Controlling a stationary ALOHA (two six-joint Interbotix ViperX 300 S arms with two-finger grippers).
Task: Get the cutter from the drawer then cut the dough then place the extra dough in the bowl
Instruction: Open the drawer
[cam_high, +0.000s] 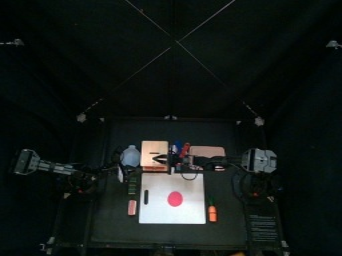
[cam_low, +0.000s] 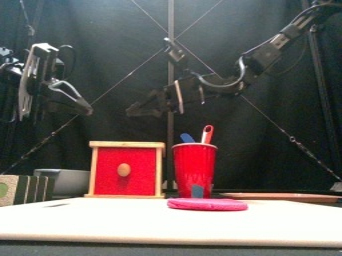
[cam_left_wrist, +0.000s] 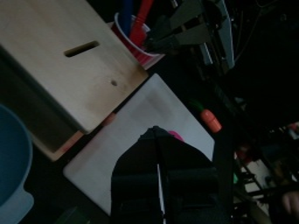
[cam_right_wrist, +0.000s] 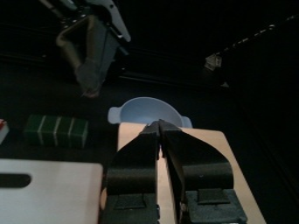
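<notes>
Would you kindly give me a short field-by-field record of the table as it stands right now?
drawer: wooden box, red drawer front closed; no cutter in view
dough: red dough disc, whole, on the white cutting board
bowl: blue-grey bowl, left of the box, appears empty
cup: red cup with toy knives, right of the box
left gripper: shut, holds nothing, raised at the left
right gripper: shut, holds nothing, raised above the box
task stage: drawer not yet opened
</notes>
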